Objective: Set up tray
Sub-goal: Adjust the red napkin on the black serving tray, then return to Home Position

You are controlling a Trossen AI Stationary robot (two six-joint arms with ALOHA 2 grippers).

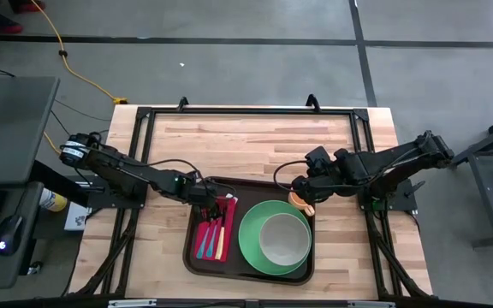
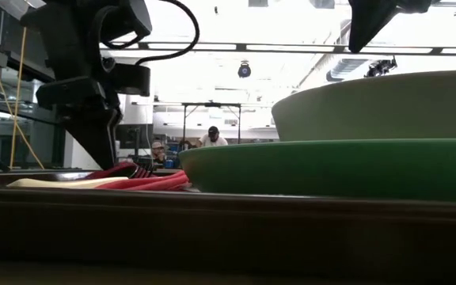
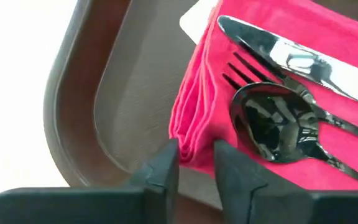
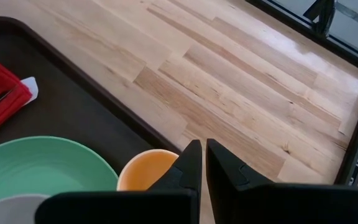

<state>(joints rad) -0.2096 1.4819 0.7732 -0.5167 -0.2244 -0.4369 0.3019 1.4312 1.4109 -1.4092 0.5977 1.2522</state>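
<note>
The dark brown tray (image 1: 197, 257) lies on the wooden table, toward its near edge. Its left part holds a red napkin (image 3: 194, 106) bearing a knife (image 3: 291, 56), a fork (image 3: 247, 71) and a spoon (image 3: 272, 121). Its right part holds a green plate (image 1: 251, 235) with a pale bowl (image 1: 282, 239) on it. An orange cup (image 4: 145, 168) stands in the tray's far right corner. My left gripper (image 3: 196, 167) points down at the napkin's far end, open, one finger on each side of the folded edge. My right gripper (image 4: 202, 163) hangs shut above the cup. My left gripper comes from above with its fingertips (image 3: 166, 163) astride the napkin's folded edge (image 3: 194, 142), which lies on the tray floor. Whether the fingers touch the cloth, I cannot tell.
The tray's raised rim (image 3: 61, 106) runs close beside my left gripper. A white corner (image 3: 194, 20) shows from under the napkin. Bare wooden tabletop (image 1: 246, 141) stretches beyond the tray to the far edge. A black frame (image 1: 246, 111) borders the table.
</note>
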